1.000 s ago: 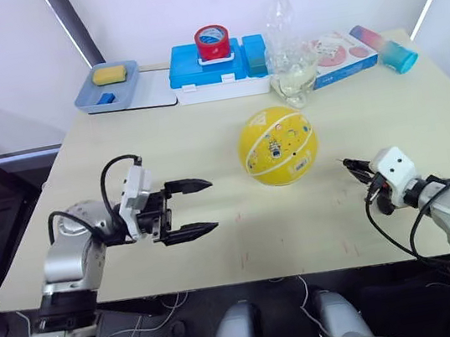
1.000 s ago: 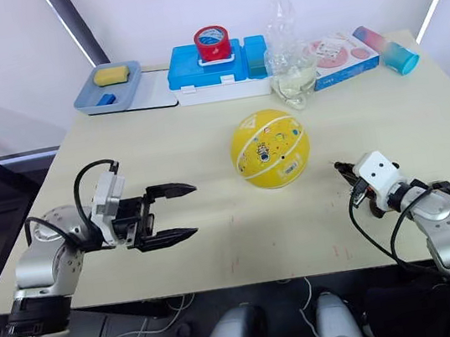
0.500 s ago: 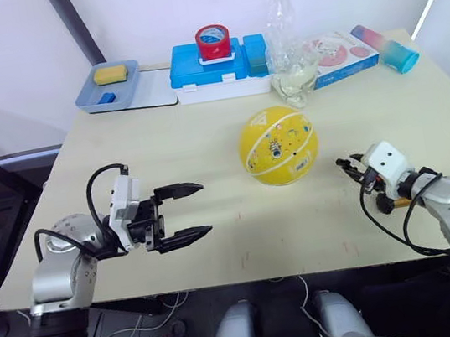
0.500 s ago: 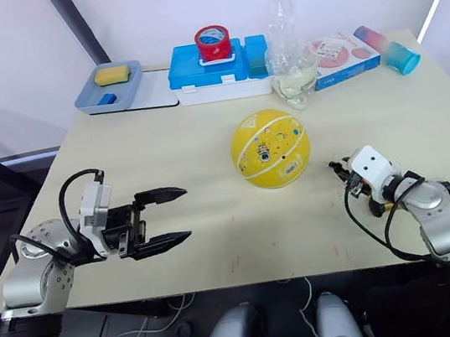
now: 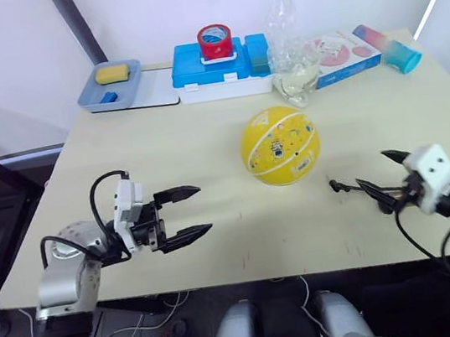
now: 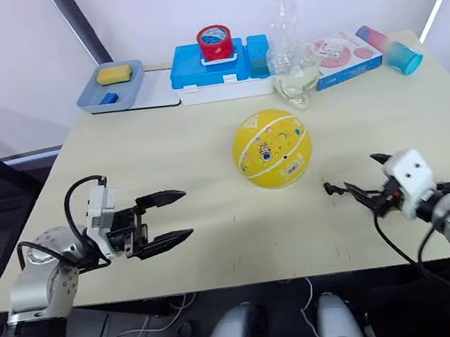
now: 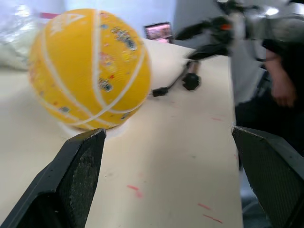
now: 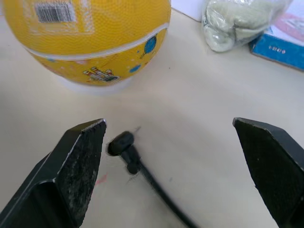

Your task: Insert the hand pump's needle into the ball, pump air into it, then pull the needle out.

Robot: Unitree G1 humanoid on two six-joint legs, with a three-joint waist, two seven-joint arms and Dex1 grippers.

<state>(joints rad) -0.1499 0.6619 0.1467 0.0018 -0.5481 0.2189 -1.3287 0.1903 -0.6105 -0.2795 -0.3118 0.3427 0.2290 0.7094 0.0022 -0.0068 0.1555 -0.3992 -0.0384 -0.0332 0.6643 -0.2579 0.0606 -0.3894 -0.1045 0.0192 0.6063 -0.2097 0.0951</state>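
The yellow ball with white seams rests on the table, right of centre. The hand pump's thin black hose lies on the table to the ball's right, ending in a small black fitting near the ball. The needle is too small to make out, and the pump's barrel is hidden behind my right gripper. My right gripper hovers over the hose, open, its fingers wide apart and touching nothing. My left gripper stands open to the ball's left, well apart from it, and points at the ball.
Along the far edge stand a blue tray holding a yellow sponge, a blue box with a red tape roll on top, a clear plastic bag, a colourful carton and a blue-pink cup. Both grippers are close to the table's front edge.
My right gripper has gone from shut to open and drawn back to the right, leaving the hose end lying on the table. My left arm has pulled back slightly, still open.
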